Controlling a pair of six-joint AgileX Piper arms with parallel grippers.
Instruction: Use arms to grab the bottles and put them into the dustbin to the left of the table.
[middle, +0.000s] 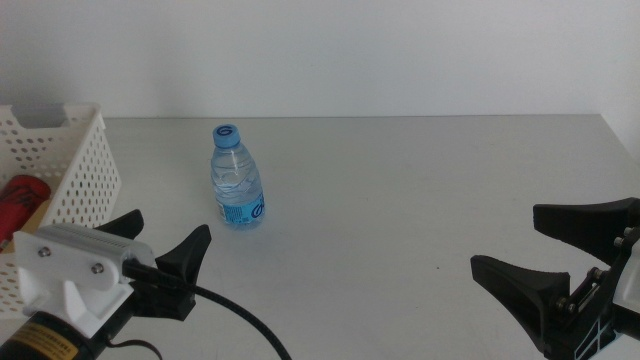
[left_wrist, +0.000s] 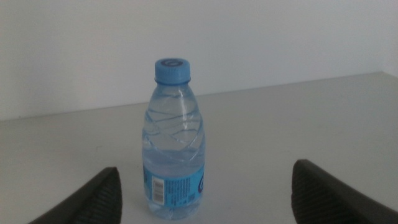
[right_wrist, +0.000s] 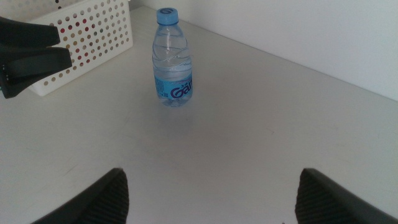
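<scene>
A small clear water bottle (middle: 237, 190) with a blue cap stands upright on the off-white table (middle: 400, 200), left of centre. My left gripper (middle: 168, 232) hovers just in front of it, open, and the bottle (left_wrist: 173, 143) stands ahead between the two spread jaws without touching them. The white perforated dustbin (middle: 70, 160) sits at the table's left edge, with a red can (middle: 22, 198) lying inside. My right gripper (middle: 508, 240) is open over the near right of the table, far from the bottle (right_wrist: 172, 59).
The dustbin (right_wrist: 93, 37) stands close to the left of the bottle. In the right wrist view the left gripper (right_wrist: 31, 50) shows in front of the dustbin. A plain white wall runs behind the table's far edge.
</scene>
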